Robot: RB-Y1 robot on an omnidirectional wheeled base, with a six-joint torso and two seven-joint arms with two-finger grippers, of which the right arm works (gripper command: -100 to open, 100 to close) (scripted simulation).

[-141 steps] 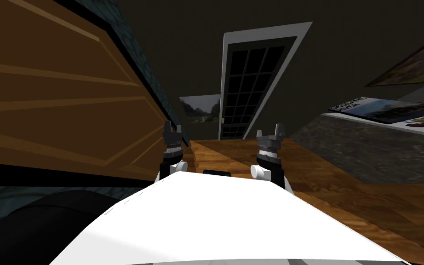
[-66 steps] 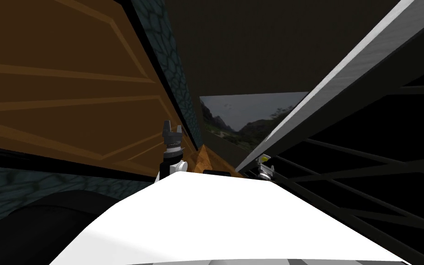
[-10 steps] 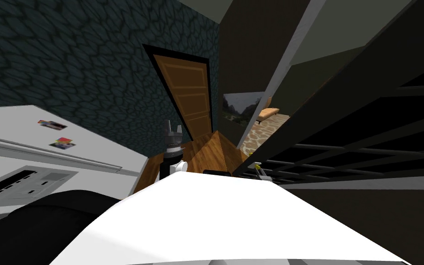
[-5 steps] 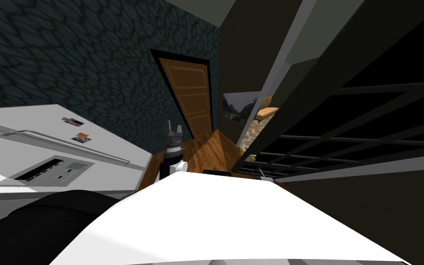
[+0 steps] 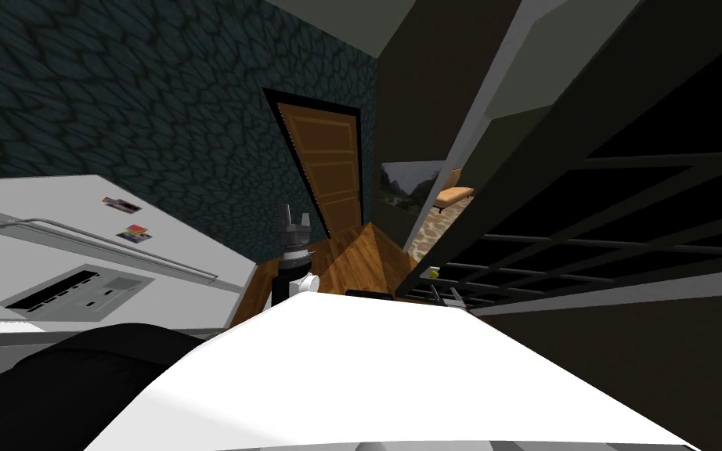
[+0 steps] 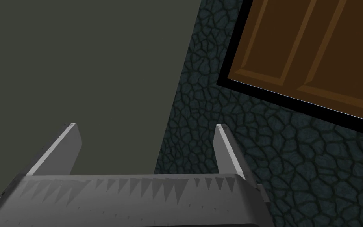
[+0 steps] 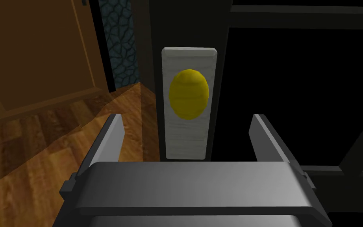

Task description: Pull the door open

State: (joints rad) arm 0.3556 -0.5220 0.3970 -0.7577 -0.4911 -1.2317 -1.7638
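The dark door with a grid of black panes point(image 5: 586, 235) stands swung out along my right side. Its yellow oval knob point(image 7: 188, 93) sits on a light grey plate point(image 7: 187, 138) at the door's edge, and the knob point(image 5: 433, 272) shows small just above my chest. My right gripper point(image 7: 186, 116) is open. Its fingers stand either side of the plate, a little short of the knob and not pressing it. This right gripper point(image 5: 447, 296) is low by the door's edge. My left gripper point(image 5: 294, 220) is raised and open, with nothing between its fingers point(image 6: 220, 138).
A white fridge point(image 5: 77, 258) with a long handle lies close on my left. A brown panelled door point(image 5: 328, 172) in a black frame stands shut in the dark stone-patterned wall ahead. Past the open door's edge, a bench point(image 5: 453, 193) stands on a pale patterned floor. Wooden floor point(image 5: 359, 258) runs ahead.
Since the earliest frames I have backed off and turned while the paned door swung out beside me; the fridge and a room beyond came into view. Over the last second my view shifted slightly.
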